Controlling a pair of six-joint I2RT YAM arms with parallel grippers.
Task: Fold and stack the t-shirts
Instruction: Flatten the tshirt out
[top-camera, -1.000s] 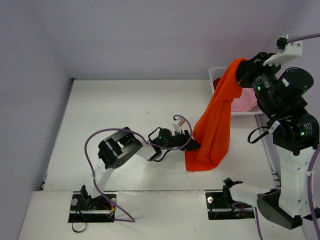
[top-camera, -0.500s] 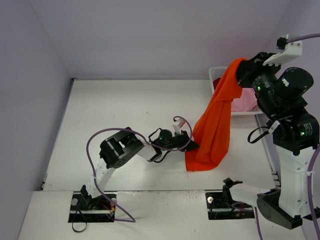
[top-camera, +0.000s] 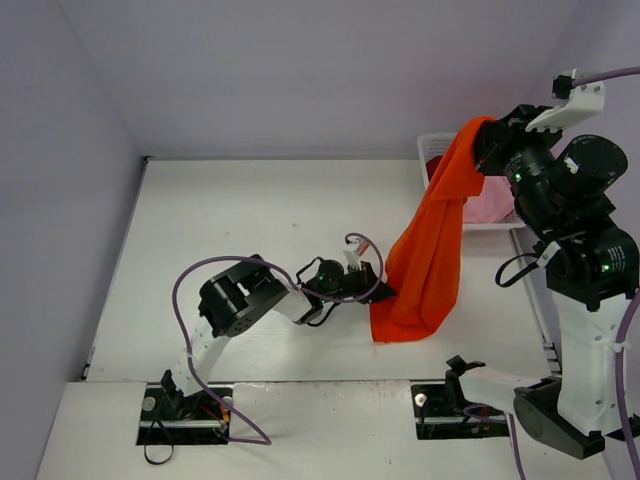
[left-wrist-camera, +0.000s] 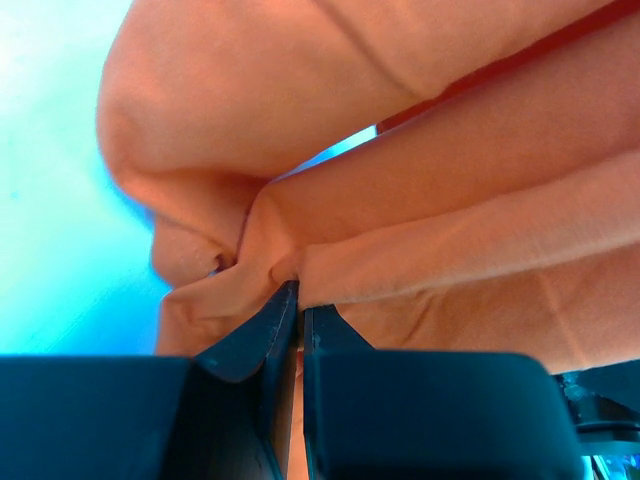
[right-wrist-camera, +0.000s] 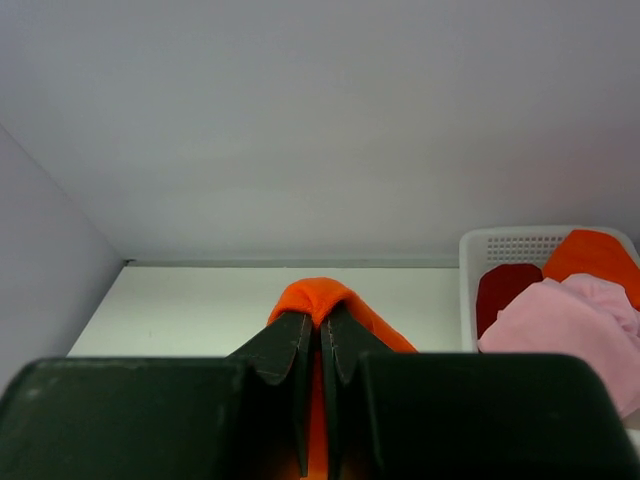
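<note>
Orange-red t-shirt (top-camera: 430, 250) hangs between two grips.
Right gripper (top-camera: 487, 142), raised high, pinches its top fold; left gripper (top-camera: 386, 289), reaching low over the table (top-camera: 250, 210), clamps its side edge.

Top cam: fixed, high behind the arm bases (top-camera: 185, 405), looking down on the whole white table (top-camera: 250, 220). Left wrist cam: low, hard up against the orange t-shirt (left-wrist-camera: 450, 200), cloth fills the frame past the left fingers (left-wrist-camera: 245, 340). Right wrist cam: raised, facing the back wall (right-wrist-camera: 320, 120) over the right fingers (right-wrist-camera: 285, 350), white basket (right-wrist-camera: 505, 245) at right. All three share the orange t-shirt; top and right wrist also share the white basket.
</note>
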